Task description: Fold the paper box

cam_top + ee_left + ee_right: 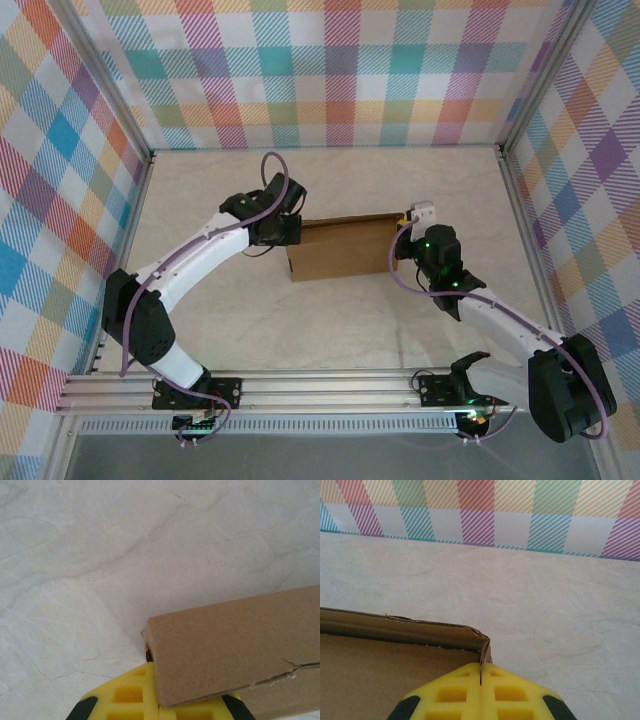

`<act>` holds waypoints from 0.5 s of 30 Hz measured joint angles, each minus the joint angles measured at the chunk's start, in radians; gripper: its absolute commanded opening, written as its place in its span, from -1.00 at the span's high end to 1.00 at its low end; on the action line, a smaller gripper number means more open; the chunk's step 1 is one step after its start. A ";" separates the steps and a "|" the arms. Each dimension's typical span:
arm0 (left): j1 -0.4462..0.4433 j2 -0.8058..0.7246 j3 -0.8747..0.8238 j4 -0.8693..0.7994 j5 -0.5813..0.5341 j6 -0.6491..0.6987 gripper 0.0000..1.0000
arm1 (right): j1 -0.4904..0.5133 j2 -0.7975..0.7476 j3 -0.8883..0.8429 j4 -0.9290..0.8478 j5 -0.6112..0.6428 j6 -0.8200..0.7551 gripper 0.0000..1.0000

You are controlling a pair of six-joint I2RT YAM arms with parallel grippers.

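Observation:
The paper box [340,250], plain brown cardboard, is held up above the middle of the pale marbled table [330,330], partly folded with its walls raised. My left gripper [283,232] is at its left end. In the left wrist view the yellow fingers [125,697] are closed together with the box's end wall [235,645] running down into the seam between them. My right gripper [405,247] is at the right end. Its yellow fingers [450,695] pinch the crumpled corner of the box wall [470,635], and the box floor [380,680] lies to their left.
Plaid walls [330,70] close off the back and both sides. An aluminium rail [320,392] runs along the near edge by the arm bases. Bare tabletop lies in front of and behind the box.

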 measured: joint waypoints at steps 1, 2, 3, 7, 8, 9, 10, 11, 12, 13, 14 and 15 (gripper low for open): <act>-0.006 -0.009 -0.015 0.014 -0.010 -0.006 1.00 | 0.000 -0.002 -0.006 0.009 0.001 0.000 1.00; -0.011 -0.018 -0.030 0.030 -0.019 -0.011 1.00 | 0.000 -0.005 -0.011 0.016 0.001 0.000 1.00; -0.014 -0.024 -0.039 0.041 -0.027 -0.016 0.96 | 0.000 -0.008 -0.016 0.021 0.002 0.000 1.00; -0.025 -0.027 -0.043 0.047 -0.046 -0.029 0.53 | 0.000 -0.008 -0.016 0.022 0.004 0.000 1.00; -0.027 -0.027 -0.043 0.039 -0.051 -0.028 0.44 | 0.000 -0.009 -0.016 0.023 0.008 0.000 1.00; -0.027 -0.027 -0.043 0.031 -0.052 -0.028 0.37 | 0.000 -0.010 -0.017 0.022 0.008 0.000 1.00; -0.027 -0.029 -0.043 0.030 -0.053 -0.029 0.31 | 0.000 -0.010 -0.017 0.023 0.010 0.000 1.00; -0.027 -0.031 -0.043 0.025 -0.053 -0.028 0.24 | 0.000 -0.010 -0.017 0.023 0.012 0.000 1.00; -0.027 -0.035 -0.043 0.018 -0.052 -0.027 0.14 | 0.000 -0.010 -0.017 0.022 0.015 0.000 1.00; -0.027 -0.039 -0.043 0.012 -0.051 -0.025 0.09 | 0.000 -0.010 -0.017 0.023 0.016 0.000 1.00; -0.027 -0.045 -0.045 0.009 -0.049 -0.021 0.06 | 0.000 -0.010 -0.017 0.023 0.017 0.000 1.00; -0.028 -0.053 -0.048 0.011 -0.040 -0.017 0.04 | 0.000 -0.010 -0.017 0.023 0.016 0.000 1.00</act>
